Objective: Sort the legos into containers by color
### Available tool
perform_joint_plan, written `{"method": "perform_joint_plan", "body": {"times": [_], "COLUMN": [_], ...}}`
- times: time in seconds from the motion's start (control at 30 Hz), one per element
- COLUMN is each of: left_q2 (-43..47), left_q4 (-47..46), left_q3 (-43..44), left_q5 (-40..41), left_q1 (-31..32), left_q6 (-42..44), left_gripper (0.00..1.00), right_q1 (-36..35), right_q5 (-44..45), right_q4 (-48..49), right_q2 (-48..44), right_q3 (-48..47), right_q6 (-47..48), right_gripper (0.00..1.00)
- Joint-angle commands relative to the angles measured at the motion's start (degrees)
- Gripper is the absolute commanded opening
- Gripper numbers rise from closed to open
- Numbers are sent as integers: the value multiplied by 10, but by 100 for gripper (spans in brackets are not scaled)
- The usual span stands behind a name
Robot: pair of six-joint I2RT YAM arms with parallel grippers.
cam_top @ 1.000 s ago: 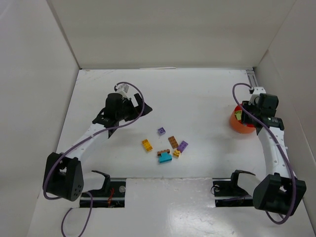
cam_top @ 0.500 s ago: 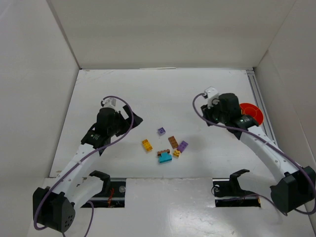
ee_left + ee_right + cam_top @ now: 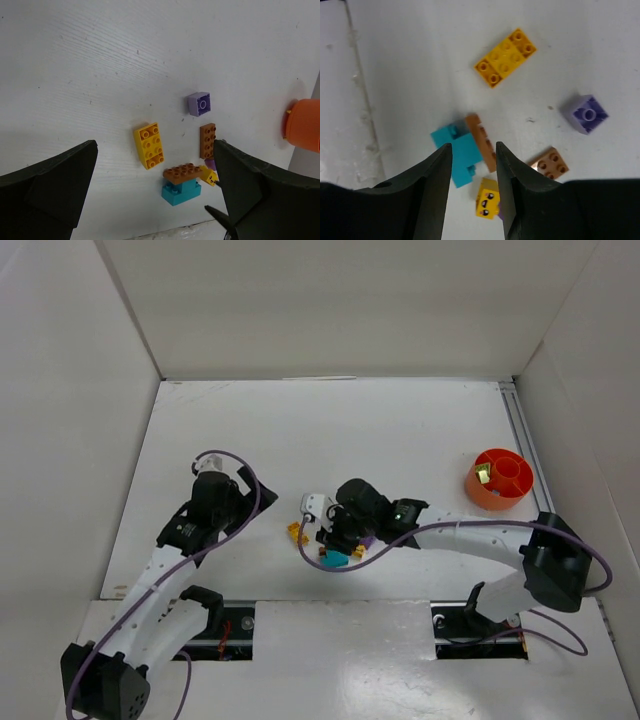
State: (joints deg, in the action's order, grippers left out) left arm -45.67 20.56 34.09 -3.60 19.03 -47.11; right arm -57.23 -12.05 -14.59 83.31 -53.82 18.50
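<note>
Several legos lie in a loose pile at the table's middle: a yellow brick [image 3: 505, 57], a purple cube [image 3: 587, 114], a brown brick [image 3: 551, 162], a small yellow piece [image 3: 489, 198], and a brown plate [image 3: 482, 142] stuck on a teal brick [image 3: 460, 152]. My right gripper [image 3: 473, 146] hovers over the teal-and-brown piece, its jaws partly apart and nothing between them. From the top view it [image 3: 335, 532] covers part of the pile. My left gripper [image 3: 247, 505] stands wide open to the left of the pile. The orange container [image 3: 498, 478] stands at the far right with a yellow-green piece inside.
White walls close the table in on the left, back and right. A metal rail [image 3: 522, 430] runs along the right edge behind the container. The left wrist view shows the same pile, with the small yellow piece [image 3: 149, 145] nearest its fingers.
My right arm has swung from the orange container at the far right across to the pile in the middle. The left arm has drawn back a little toward the near left, still open.
</note>
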Motion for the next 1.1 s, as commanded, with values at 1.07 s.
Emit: {"method": "perform_joint_plan", "body": {"times": [1.07], "left_q2": [59], "left_q4": [-7], "left_q3": [-9], "left_q5": [-77], "left_q1": [2], "left_q6": [68], "left_gripper": [100], "right_q1": [-114], "right_q5": [142], "right_q4": [47], "right_q2": [15], "right_q3": [74], "right_q6": [-160], "right_gripper": [51]}}
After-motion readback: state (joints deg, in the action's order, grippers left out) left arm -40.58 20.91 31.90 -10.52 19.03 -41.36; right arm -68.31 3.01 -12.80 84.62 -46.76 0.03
